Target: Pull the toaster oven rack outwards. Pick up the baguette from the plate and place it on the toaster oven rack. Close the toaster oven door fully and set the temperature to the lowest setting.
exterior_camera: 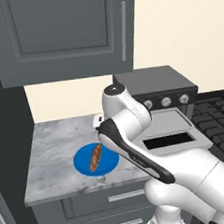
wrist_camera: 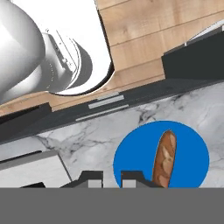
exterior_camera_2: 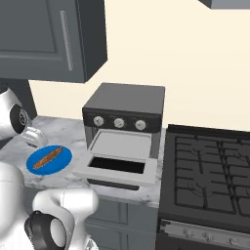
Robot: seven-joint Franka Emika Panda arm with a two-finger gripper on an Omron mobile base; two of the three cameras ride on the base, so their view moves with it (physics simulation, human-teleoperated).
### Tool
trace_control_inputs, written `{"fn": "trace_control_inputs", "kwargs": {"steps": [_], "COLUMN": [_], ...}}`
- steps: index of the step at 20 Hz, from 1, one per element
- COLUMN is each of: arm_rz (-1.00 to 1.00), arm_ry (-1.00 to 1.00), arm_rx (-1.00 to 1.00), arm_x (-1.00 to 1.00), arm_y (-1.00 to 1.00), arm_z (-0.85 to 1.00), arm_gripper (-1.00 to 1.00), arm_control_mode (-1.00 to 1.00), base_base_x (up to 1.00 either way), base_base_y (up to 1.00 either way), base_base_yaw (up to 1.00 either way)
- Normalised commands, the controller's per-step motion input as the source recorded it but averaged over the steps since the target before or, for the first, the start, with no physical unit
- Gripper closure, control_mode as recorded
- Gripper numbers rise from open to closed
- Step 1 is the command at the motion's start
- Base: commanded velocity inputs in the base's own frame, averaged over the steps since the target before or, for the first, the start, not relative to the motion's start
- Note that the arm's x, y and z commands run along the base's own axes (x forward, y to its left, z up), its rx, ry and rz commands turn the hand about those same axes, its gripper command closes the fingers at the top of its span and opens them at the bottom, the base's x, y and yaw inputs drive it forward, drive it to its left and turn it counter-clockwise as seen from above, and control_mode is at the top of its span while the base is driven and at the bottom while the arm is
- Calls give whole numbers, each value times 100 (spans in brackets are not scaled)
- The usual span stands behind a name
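Observation:
The toaster oven [exterior_camera_2: 124,100] stands on the marble counter with its door [exterior_camera_2: 117,168] folded down flat. The light-grey rack [exterior_camera_2: 121,145] juts out over the door. To the oven's left lies the blue plate [exterior_camera_2: 61,163] with the brown baguette [exterior_camera_2: 48,157] on it. My gripper [exterior_camera_2: 34,140] hangs just above and behind the plate. In the hand view its fingertips [wrist_camera: 92,178] stand slightly apart, open, with nothing between them, beside the baguette [wrist_camera: 165,159] on the plate [wrist_camera: 131,157]. From the left base, the arm hides part of the oven [exterior_camera: 154,85]; the baguette [exterior_camera: 95,157] shows.
A black stovetop [exterior_camera_2: 210,171] adjoins the oven on the right. Dark-grey upper cabinets [exterior_camera: 57,32] hang above the counter. The counter's front edge [exterior_camera: 67,194] runs just in front of the plate, with drawers below.

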Motion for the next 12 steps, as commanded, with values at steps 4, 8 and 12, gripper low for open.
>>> {"fn": "trace_control_inputs", "kwargs": {"steps": [4, 8, 12], "arm_rz": [0, 0, 0], "arm_ry": [3, 2, 0], "arm_rx": [1, 1, 1], "arm_x": [5, 4, 6], "arm_y": [2, 0, 3], "arm_z": [-26, -22, -25], "arm_gripper": [-100, -100, -100], "arm_control_mode": [-100, -100, -100], "base_base_x": [0, 0, 0], "base_base_y": [0, 0, 0], "base_base_yaw": [0, 0, 0]}}
